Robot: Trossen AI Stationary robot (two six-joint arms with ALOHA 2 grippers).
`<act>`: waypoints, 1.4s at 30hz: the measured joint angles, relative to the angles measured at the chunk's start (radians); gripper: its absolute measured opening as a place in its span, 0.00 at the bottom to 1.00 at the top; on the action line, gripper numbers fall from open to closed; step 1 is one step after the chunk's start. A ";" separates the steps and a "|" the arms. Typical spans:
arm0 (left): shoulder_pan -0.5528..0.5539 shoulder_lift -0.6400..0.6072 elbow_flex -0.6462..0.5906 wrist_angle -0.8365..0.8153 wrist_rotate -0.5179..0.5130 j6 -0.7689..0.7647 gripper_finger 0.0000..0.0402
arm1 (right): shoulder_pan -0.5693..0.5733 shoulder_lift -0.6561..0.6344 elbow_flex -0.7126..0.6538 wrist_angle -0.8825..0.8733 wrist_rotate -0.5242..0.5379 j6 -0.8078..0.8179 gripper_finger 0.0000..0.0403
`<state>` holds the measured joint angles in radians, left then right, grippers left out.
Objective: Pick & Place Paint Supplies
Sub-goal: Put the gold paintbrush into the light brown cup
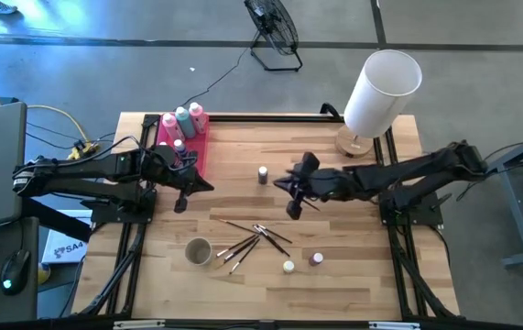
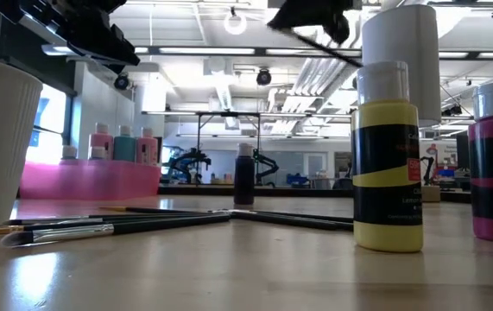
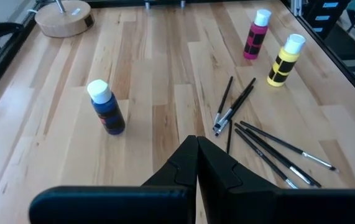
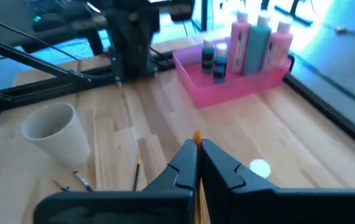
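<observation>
My right gripper (image 4: 199, 150) hangs high over the table's middle (image 1: 279, 186), shut on a thin dark brush (image 2: 334, 52). My left gripper (image 3: 197, 148) is shut and holds nothing, beside the pink tray (image 1: 197, 158). The tray holds two pink and one teal squeeze bottles (image 4: 256, 38) and small pots (image 4: 214, 59). More brushes (image 1: 254, 236) lie crossed on the wood. A blue pot (image 3: 107, 107), a yellow pot (image 3: 285, 60) and a magenta pot (image 3: 256, 34) stand upright on the table. My right gripper pinches the brush between its two fingers. The brush runs along the gap between them, and its orange end (image 4: 197, 135) sticks out just past the fingertips. In the low view the rest slants down out of the gripper. The brush is clear of the table.
A white cup (image 1: 198, 250) stands by the loose brushes near the front left. A big white lampshade on a wooden foot (image 1: 382, 90) fills the far right corner. Bare wood lies between the blue pot and the tray.
</observation>
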<state>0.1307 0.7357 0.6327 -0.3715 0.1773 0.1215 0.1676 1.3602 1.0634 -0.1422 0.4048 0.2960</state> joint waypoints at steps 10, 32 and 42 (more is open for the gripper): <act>0.000 0.000 0.000 0.007 -0.083 0.003 0.01 | 0.008 -0.064 0.000 -0.026 0.032 -0.080 0.01; 0.000 0.153 0.000 0.266 -0.180 -0.022 0.46 | -0.057 -0.063 0.000 0.061 -0.075 -0.122 0.01; 0.000 0.183 0.000 0.304 -0.140 -0.115 0.49 | -0.057 -0.063 0.000 0.161 -0.109 -0.170 0.01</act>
<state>0.1310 0.9182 0.6323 -0.0674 0.0377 0.0067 0.1108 1.2976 1.0637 0.0189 0.2954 0.1261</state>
